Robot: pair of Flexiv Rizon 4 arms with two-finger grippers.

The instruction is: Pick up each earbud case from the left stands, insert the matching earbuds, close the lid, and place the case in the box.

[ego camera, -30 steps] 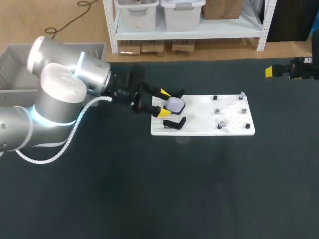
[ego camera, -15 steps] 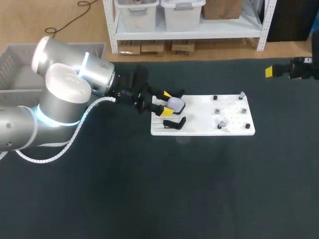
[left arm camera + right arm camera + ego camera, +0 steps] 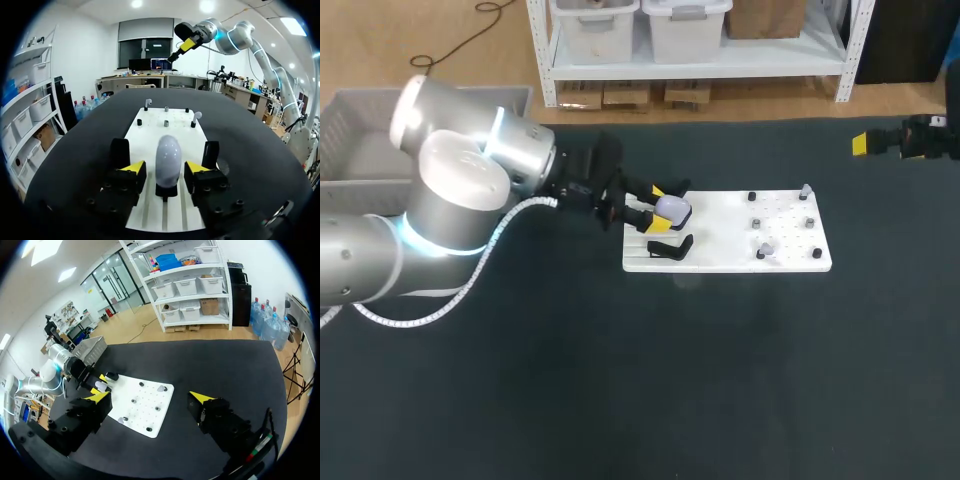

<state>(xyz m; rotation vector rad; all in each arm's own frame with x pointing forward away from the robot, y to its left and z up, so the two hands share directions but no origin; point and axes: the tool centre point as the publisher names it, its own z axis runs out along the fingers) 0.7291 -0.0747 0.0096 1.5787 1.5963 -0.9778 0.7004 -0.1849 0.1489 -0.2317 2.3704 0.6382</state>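
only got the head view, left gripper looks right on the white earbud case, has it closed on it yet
Observer: No. In the left wrist view the left gripper is open. The white earbud case stands upright on its black stand between the fingers, and neither finger touches it.
Operator: ok and the other arm, holding anything
Observer: No. The right wrist view shows the right gripper open, with its fingers wide apart and nothing between them.
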